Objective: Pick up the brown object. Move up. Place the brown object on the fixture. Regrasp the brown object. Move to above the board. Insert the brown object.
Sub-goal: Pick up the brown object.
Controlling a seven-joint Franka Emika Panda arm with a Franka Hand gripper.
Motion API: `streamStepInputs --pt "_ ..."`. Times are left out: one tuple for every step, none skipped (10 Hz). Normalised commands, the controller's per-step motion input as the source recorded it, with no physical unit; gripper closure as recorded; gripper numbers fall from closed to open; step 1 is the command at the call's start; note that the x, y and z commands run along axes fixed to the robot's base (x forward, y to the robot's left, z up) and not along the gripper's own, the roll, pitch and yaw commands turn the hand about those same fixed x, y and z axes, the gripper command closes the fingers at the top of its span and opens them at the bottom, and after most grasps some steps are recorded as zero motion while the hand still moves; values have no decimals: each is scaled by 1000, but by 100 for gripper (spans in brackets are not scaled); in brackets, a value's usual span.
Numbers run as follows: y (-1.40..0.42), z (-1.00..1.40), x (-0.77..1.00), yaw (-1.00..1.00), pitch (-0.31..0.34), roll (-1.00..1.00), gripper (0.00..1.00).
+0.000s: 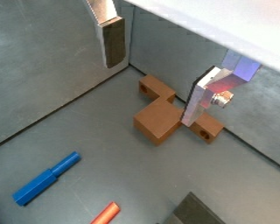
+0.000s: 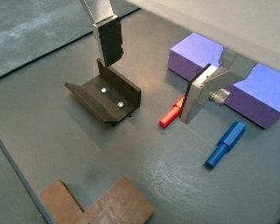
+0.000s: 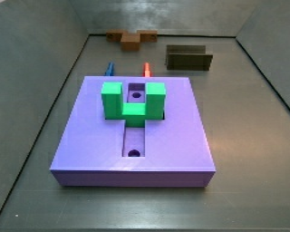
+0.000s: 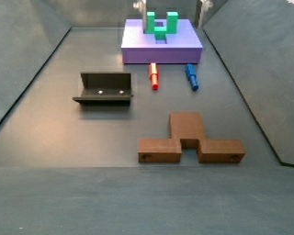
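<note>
Brown object [image 4: 190,142] lies unheld on the grey surface [image 4: 63,101], apart from fixture [image 4: 104,88] and far board [image 4: 162,44]; gripper [image 1: 154,74] hovers above the surface, fingers [image 1: 112,44] spread, apparently for pickup.

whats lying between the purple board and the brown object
In a side view, a red peg and a blue peg lie on the floor between the board and the brown object. The gripper is open.

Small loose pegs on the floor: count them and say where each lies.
2. The red peg and the blue peg lie side by side between the purple board and the brown object; the open gripper hovers above.
</note>
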Motion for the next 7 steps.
streamStepInputs --pt "0 -20 0 0 0 0 0" --pt "17 -106 0 -3 -9 0 0" --pt "37 -237 0 0 -36 -17 0" --pt "166 -657 -9 -23 -101 -9 0" --pt "471 -886 -189 -91 -136 -20 0" --pt "457 -889 -197 -111 -136 -21 0" --pt "394 -860 -163 -123 -147 -40 0"
